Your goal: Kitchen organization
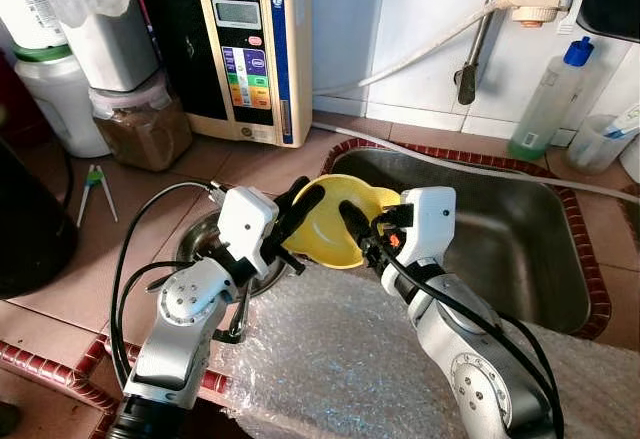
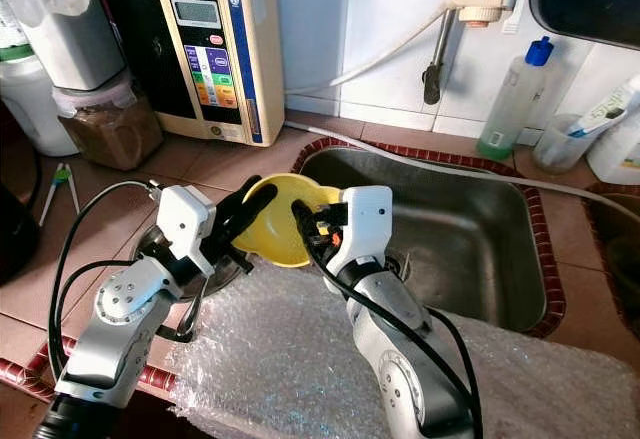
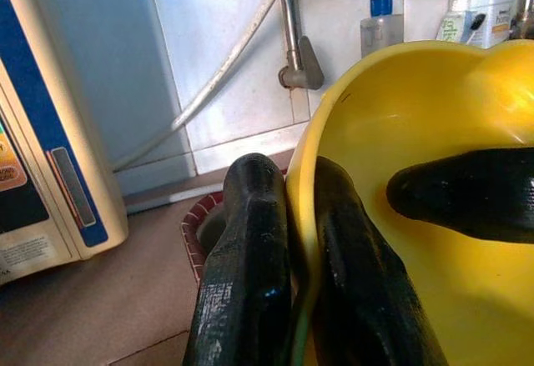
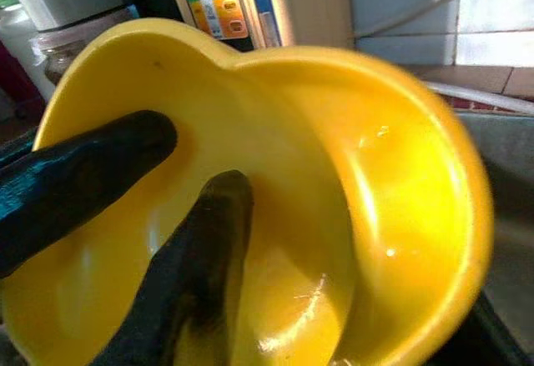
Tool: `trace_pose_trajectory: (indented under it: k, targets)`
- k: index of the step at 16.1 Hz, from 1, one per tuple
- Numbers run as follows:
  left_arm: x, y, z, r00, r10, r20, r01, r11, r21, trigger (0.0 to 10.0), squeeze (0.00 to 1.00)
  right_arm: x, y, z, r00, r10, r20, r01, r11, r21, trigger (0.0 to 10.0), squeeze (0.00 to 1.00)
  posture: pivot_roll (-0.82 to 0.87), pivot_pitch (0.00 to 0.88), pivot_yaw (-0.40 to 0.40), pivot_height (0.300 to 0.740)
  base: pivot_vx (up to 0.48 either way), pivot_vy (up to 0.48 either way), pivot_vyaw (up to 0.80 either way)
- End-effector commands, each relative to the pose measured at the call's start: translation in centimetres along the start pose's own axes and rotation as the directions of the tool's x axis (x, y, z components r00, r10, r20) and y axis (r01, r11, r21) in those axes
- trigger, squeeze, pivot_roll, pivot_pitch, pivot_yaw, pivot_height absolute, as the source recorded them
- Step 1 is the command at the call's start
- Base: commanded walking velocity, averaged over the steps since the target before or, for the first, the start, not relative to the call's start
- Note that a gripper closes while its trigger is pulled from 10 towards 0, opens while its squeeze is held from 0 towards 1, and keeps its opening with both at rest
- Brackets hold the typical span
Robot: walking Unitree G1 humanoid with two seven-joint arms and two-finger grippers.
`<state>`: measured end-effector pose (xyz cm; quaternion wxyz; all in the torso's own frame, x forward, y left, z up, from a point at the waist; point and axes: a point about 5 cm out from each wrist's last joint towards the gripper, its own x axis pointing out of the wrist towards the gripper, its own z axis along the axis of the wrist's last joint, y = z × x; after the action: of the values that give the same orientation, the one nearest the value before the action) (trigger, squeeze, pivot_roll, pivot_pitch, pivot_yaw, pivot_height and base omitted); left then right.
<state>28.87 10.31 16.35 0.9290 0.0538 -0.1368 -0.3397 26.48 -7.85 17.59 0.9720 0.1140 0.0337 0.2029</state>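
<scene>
A yellow plastic bowl (image 1: 335,221) hangs tilted over the counter at the left edge of the steel sink (image 1: 520,249), held between both grippers. My left gripper (image 1: 306,195) is shut on the bowl's left rim. In the left wrist view its fingers (image 3: 242,258) pinch the rim of the bowl (image 3: 400,107), one outside and one inside. My right gripper (image 1: 352,217) grips the bowl from the right. In the right wrist view one finger (image 4: 200,249) lies against the inner wall of the bowl (image 4: 334,157), and the other is mostly hidden underneath.
Bubble wrap (image 1: 330,359) covers the counter's front edge below the arms. A round metal piece (image 1: 200,244) lies under the left gripper. At the back stand a beige water machine (image 1: 255,49), jars (image 1: 140,124) and a soap bottle (image 1: 550,99). A white hose (image 1: 430,44) crosses the tiled wall.
</scene>
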Motion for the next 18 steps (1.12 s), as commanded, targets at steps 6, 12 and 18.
trace_pose_trajectory:
  k: [6, 12, 18]
  targets:
    - [0.9, -0.3, 1.0, 0.998, -0.037, 0.047, 0.037, 0.999, 0.011, 0.0, 0.0, 0.6, -0.6, -0.6, 0.998, -0.05, -0.049, 0.05, 0.999, -0.005, 0.0, 0.0, -0.07, 0.054, 0.06, 0.74, 0.0, 0.0, 0.0]
    - [1.2, -0.4, 1.0, 0.998, -0.034, 0.046, 0.034, 0.999, 0.016, 2.0, 0.0, 0.4, -1.3, -0.7, 0.994, -0.096, -0.047, 0.096, 0.995, -0.002, 0.0, 0.0, -0.07, 0.054, 0.058, 0.74, 0.0, 0.0, 0.0]
    - [1.4, -0.8, 1.4, 0.994, -0.08, 0.074, 0.083, 0.996, -0.036, 10.0, 1.0, 0.6, -1.8, -0.7, 0.991, -0.132, -0.034, 0.132, 0.991, -0.003, 0.0, 0.0, -0.06, 0.051, 0.064, 0.74, 0.0, 0.0, 0.0]
